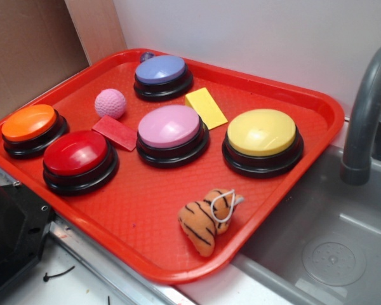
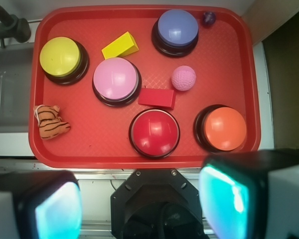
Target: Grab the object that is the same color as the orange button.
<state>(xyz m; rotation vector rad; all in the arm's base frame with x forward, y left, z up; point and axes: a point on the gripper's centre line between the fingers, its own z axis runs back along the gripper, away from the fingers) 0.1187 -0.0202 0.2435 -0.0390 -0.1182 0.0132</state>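
The small orange plush tiger [image 1: 207,220] with black stripes and a white string loop lies near the front right rim of the red tray [image 1: 146,254]; in the wrist view it [image 2: 51,122] is at the tray's left side. The orange button [image 1: 30,124] sits at the tray's left end and shows at lower right in the wrist view [image 2: 223,128]. My gripper [image 2: 139,204] is open and empty, high above the tray's near edge, far from the tiger. Its two fingers [image 2: 224,196] frame the robot base below. The gripper is out of the exterior view.
The tray also holds a red button [image 1: 77,154], pink button [image 1: 170,127], yellow button [image 1: 261,133], blue button [image 1: 160,71], a pink ball [image 1: 110,103], a yellow block [image 1: 205,107] and a red block [image 1: 114,132]. A grey sink [image 1: 330,241] with a faucet [image 1: 368,108] lies right.
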